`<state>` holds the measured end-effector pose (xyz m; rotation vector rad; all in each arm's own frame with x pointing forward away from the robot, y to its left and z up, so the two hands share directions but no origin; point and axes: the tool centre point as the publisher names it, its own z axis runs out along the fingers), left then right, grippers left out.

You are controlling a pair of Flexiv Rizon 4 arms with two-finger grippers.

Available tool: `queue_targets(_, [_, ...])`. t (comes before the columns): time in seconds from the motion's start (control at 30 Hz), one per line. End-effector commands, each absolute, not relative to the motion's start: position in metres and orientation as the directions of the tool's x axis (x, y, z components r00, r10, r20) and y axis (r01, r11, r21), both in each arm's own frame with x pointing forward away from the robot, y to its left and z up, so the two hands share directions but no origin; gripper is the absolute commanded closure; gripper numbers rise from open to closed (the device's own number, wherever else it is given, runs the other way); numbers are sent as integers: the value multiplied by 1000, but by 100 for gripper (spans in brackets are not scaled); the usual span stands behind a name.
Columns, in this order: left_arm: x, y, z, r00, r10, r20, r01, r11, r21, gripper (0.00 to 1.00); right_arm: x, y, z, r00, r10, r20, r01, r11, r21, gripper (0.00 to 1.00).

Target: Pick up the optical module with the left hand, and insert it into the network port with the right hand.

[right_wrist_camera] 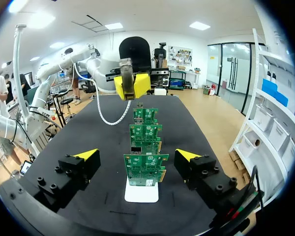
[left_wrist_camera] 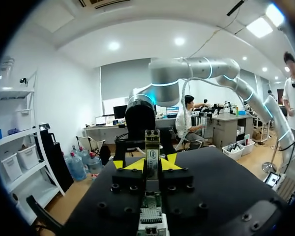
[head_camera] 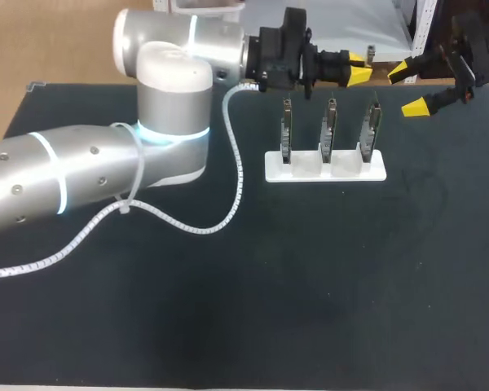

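Observation:
My left gripper [head_camera: 360, 76] hangs above the far side of the table, shut on the optical module [left_wrist_camera: 152, 150], a slim metal piece sticking out past its yellow fingertips [left_wrist_camera: 136, 164]. The right wrist view shows that module [right_wrist_camera: 127, 81] upright between the yellow tips. Three green network cards [head_camera: 329, 130] stand upright in a white holder [head_camera: 326, 169], just below and in front of the left gripper. My right gripper [head_camera: 409, 88] is open to the right of the left one, facing it. From its wrist the cards [right_wrist_camera: 145, 168] line up between its spread fingers [right_wrist_camera: 87, 154].
A white coiled cable [head_camera: 232, 175] trails from the left wrist down across the dark table mat [head_camera: 326, 277]. The left arm's big grey links [head_camera: 106, 167] cover the table's left part.

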<state>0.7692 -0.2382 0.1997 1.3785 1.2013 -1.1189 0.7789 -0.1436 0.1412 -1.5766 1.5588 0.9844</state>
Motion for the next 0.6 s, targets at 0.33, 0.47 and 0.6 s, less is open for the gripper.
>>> queue_targets(0.33, [761, -253, 185, 61, 96, -994, 998, -20, 59, 100, 778, -143, 141, -13, -467, -884, -999, -28, 30, 0])
queue_targets(0.47, [761, -256, 182, 54, 96, -994, 998, -17, 53, 100, 778, -143, 141, -13, -467, -884, -999, -28, 30, 0])
queue_targets(0.6, [761, -258, 179, 47, 94, -994, 999, -12, 47, 100, 778, -143, 141, -13, -467, -884, -999, -28, 30, 0])
